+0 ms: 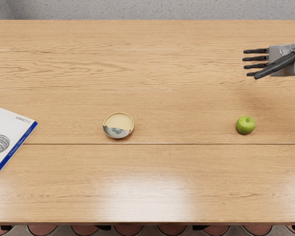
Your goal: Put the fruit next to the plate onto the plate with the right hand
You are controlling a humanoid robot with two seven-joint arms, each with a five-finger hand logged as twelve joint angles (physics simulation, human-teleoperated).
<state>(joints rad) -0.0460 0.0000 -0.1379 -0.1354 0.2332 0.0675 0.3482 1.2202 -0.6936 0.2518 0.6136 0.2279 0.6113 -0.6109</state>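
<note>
A green apple [245,125] lies on the wooden table toward the right. A small cream plate with a blue-grey patch on its rim [118,125] sits near the table's middle, well to the left of the apple. My right hand [258,62] comes in from the right edge, hovering above and behind the apple. Its fingers are stretched out straight, pointing left, and hold nothing. The left arm does not show.
A white and blue book or box [5,140] pokes in at the left edge. The table's front edge [147,222] runs along the bottom, its back edge along the top.
</note>
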